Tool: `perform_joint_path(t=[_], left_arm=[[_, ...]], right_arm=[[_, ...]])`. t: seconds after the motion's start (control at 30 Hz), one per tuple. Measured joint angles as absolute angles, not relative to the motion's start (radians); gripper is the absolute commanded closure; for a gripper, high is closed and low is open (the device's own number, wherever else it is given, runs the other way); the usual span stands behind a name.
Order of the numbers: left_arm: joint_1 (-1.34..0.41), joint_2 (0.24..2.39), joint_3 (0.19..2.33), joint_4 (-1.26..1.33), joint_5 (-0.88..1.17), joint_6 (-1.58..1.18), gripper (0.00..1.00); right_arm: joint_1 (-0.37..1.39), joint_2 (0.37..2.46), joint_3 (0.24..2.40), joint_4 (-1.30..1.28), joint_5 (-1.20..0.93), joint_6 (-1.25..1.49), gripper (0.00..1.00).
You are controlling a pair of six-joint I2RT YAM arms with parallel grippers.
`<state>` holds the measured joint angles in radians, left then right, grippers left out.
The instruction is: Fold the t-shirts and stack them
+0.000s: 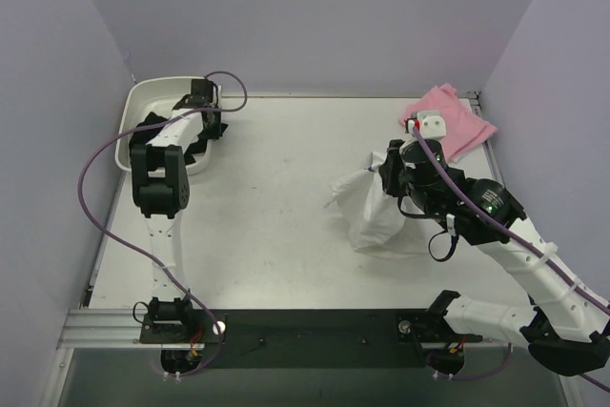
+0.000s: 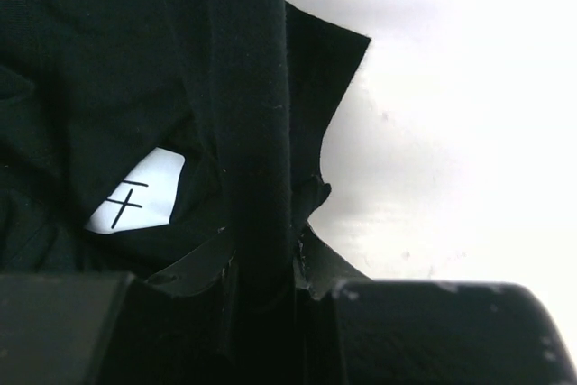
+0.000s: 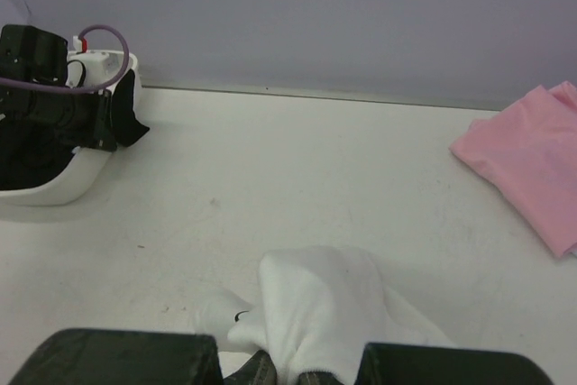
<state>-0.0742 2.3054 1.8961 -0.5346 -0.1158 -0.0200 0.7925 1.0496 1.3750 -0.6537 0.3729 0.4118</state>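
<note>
**Robot arms split the laundry job across the desk [image 1: 267, 207].** At right, the right claw [image 3: 287, 369] is clenched on a bunched edge of the white shirt [image 1: 374, 214]. It holds that part up while the rest slumps in a loose heap on the desk, right of the middle. Pinching at an edge looks meant to let the cloth hang and open out, so it can be laid flat for folding. Only a small dark mark shows on the shirt from these angles.

Beyond it, in the far right corner, the pink shirt [image 1: 450, 121] lies flat and folded. It is apparently parked there as the base of the stack, out of the way of the working area.

At left, the left claw [image 2: 264, 263] is down in the white tub [image 1: 127, 140] at the far left corner. It is clamped on a ridge of black cloth [image 2: 108, 60] that runs up between its fingers, with a white label [image 2: 135, 191] showing beside the fold. The grip suggests this piece is the next to come out of the tub. The bare stretch of desk between the two arms would serve as the folding ground.
</note>
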Motion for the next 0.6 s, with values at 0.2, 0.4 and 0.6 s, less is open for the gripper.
perform_joint_path(t=[0.2,0.4,0.6], left_arm=[[-0.065,2.383,2.035,-0.595,-0.121,-0.009,0.6],[-0.07,2.388,2.048,-0.613,-0.109,-0.023,0.02],[-0.082,2.339,2.059,-0.69,-0.184,-0.105,0.03]], right_arm=[[0.791,1.05,1.332,-0.648,0.358,0.411,1.0],[0.777,1.08,1.32,-0.618,0.345,0.41,1.0],[0.747,1.242,1.402,-0.588,0.287,0.4,1.0]])
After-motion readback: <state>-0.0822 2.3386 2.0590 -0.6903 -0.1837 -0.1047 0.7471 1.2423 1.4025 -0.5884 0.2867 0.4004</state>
